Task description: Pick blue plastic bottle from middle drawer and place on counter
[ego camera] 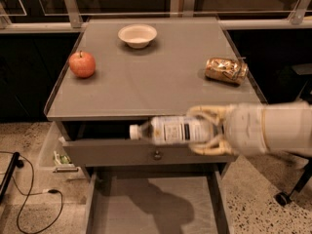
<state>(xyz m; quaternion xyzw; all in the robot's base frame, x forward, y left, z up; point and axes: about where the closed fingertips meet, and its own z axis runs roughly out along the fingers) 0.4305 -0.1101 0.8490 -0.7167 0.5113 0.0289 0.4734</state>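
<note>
My gripper (207,130) comes in from the right and is shut on the blue plastic bottle (168,129). The bottle lies sideways in the fingers (204,113), white cap pointing left. It hangs in front of the counter's (146,82) front edge, above the open middle drawer (151,204). The drawer's grey floor shows nothing but the shadow of the arm.
On the counter are a red apple (82,64) at the left, a white bowl (137,35) at the back and a shiny golden-brown packet (225,69) at the right. A closed drawer front with a round knob (157,155) sits below the counter edge. Cables lie on the floor at the left.
</note>
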